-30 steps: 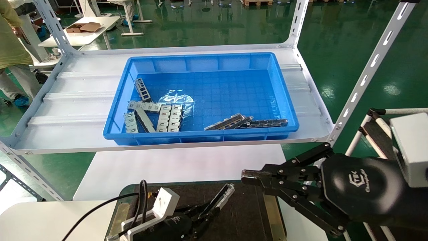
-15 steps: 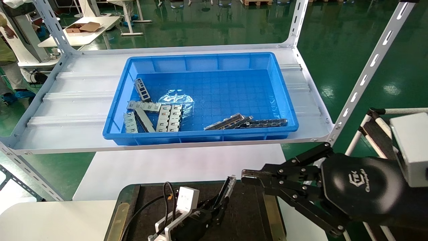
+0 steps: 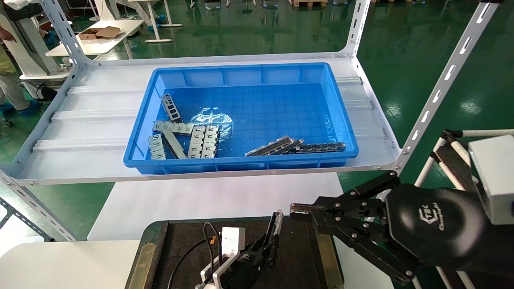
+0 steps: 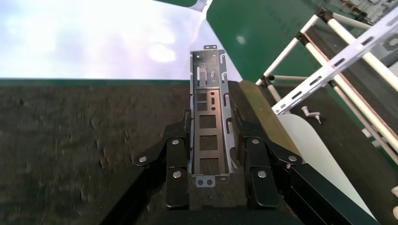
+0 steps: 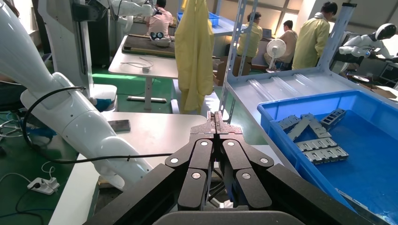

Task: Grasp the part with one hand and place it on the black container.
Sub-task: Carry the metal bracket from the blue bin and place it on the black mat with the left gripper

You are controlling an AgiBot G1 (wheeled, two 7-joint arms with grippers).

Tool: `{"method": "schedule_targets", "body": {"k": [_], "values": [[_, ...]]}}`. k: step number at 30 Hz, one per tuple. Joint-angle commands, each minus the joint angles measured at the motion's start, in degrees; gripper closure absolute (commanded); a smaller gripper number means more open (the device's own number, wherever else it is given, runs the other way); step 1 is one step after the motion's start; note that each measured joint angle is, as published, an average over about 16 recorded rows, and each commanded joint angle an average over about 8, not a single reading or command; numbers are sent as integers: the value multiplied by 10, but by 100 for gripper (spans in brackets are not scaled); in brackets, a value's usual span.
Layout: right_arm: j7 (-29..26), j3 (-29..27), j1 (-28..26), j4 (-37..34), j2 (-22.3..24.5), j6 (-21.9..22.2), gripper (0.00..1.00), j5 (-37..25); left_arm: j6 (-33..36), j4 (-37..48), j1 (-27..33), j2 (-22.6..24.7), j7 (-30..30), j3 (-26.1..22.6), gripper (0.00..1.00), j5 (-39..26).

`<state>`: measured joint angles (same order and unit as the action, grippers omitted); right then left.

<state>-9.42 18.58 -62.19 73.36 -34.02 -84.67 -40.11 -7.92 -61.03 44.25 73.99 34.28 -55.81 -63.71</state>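
Note:
My left gripper (image 3: 268,245) is shut on the part (image 3: 276,224), a narrow grey channel strip with rectangular cutouts. It holds the part low over the far right area of the black container (image 3: 297,261), near its brass rim. In the left wrist view the part (image 4: 209,117) lies lengthwise between the two fingers (image 4: 177,154), with the dark tray surface (image 4: 70,131) beneath; I cannot tell whether it touches the tray. My right gripper (image 3: 296,212) is shut and empty, parked just right of the tray; it also shows in the right wrist view (image 5: 216,117).
A blue plastic bin (image 3: 257,74) stands on the white shelf (image 3: 80,120) behind, holding several more metal parts (image 3: 202,140) and strips (image 3: 297,147). A white tabletop (image 3: 200,200) lies between shelf and tray. A slotted shelf post (image 3: 441,84) stands at the right.
My left gripper has moved right and slightly farther across the tray with the part, which now points more straight away. The right arm has not moved.

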Motion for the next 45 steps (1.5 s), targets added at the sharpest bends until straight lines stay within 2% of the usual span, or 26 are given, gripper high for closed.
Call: {"method": "schedule_targets", "body": {"k": [1, 14, 28, 35, 37, 38, 43, 45], "values": [[0, 0, 0, 0, 0, 0, 100, 0, -14, 6, 0, 6, -1, -8, 100, 9], [0, 0, 0, 0, 0, 0, 100, 0, -93, 32, 24, 28, -34, -73, 100, 134], [0, 1, 0, 0, 0, 0, 100, 0, -196, -6, 65, 26, -122, -164, 100, 314], [0, 1, 0, 0, 0, 0, 100, 0, -231, -28, 79, 23, -149, -186, 96, 365], [0, 1, 0, 0, 0, 0, 99, 0, -237, -32, 80, 23, -153, -189, 91, 374], [0, 1, 0, 0, 0, 0, 95, 0, -240, -33, 81, 23, -155, -191, 82, 378], [0, 1, 0, 0, 0, 0, 33, 1, -246, -37, 84, 22, -158, -196, 22, 393], [0, 1, 0, 0, 0, 0, 9, 1, -246, -38, 85, 21, -159, -198, 3, 396]]}}
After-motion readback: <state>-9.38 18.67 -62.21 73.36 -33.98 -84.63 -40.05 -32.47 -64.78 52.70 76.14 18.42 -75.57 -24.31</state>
